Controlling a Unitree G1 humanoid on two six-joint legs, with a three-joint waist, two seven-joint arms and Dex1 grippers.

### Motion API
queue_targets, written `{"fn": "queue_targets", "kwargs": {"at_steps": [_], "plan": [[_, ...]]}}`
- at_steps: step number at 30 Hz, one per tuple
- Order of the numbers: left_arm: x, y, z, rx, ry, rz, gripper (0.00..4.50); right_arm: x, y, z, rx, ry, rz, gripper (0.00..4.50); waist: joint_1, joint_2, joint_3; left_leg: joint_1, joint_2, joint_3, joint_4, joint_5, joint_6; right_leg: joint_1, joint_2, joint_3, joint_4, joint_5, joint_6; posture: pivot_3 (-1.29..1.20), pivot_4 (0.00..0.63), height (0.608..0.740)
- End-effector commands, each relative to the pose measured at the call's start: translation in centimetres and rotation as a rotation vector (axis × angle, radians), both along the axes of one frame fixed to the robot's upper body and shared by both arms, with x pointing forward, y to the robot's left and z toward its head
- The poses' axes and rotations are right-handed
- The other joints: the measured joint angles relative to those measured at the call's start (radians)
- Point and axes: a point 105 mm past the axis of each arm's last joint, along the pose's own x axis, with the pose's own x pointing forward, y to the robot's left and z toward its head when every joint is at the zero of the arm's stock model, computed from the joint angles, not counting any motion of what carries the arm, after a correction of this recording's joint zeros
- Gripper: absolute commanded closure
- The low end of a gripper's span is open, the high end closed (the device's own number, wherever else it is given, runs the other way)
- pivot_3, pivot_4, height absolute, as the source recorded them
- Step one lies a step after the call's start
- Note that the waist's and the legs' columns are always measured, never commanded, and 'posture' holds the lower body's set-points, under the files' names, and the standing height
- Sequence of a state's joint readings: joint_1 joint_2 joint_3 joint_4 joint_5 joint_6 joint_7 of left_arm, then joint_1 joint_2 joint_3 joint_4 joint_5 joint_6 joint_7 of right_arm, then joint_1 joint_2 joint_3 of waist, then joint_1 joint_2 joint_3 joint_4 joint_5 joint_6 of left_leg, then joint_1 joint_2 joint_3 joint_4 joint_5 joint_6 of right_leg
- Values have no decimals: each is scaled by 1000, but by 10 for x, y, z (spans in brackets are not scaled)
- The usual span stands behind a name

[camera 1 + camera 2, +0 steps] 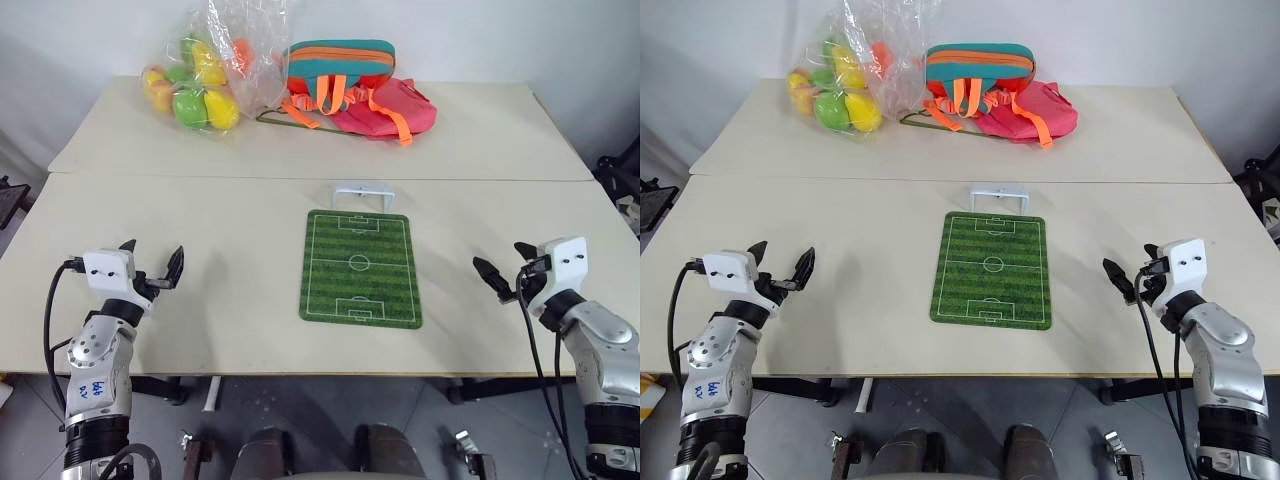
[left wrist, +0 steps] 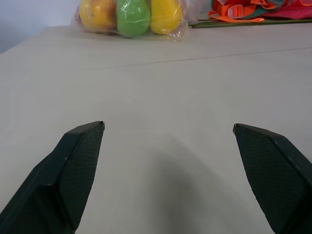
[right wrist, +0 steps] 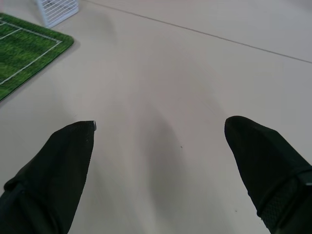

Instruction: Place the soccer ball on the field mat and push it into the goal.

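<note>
2 arms reach forward over the near table (image 1: 230, 320), one on each side of the mat (image 1: 360, 267), both well apart from it. Left gripper (image 1: 152, 262) points forward, about level, fingers spread wide with nothing between them. Right gripper (image 1: 506, 268) also lies about level, angled inward toward the mat, fingers apart and empty. Mat lies flat at the table's middle; goal (image 1: 362, 194) stands just beyond its far end. Behind, a bag of toy fruit (image 1: 200, 85) and a backpack (image 1: 350, 85).
</note>
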State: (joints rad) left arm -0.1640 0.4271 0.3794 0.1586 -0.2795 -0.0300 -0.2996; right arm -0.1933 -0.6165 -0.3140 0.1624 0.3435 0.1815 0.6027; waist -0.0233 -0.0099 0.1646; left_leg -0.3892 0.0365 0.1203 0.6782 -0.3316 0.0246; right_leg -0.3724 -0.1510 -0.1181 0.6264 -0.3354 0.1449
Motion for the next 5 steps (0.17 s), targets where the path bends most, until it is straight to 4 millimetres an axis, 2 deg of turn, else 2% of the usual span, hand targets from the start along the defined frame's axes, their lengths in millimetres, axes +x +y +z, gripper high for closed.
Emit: {"fn": "queue_targets", "kwargs": {"at_steps": [1,5], "plan": [[1,0,13,5,-39,-10,0,-2,-2,15,-17,-41,3,30,0,0,0,0,0,0,0,0,0,0,0,0,0,0,0,0,150,740],[3,-6,11,15,-18,-36,0,-3,0,16,-14,-41,3,30,0,0,0,0,0,0,0,0,0,0,0,0,0,0,0,0,150,740]]}}
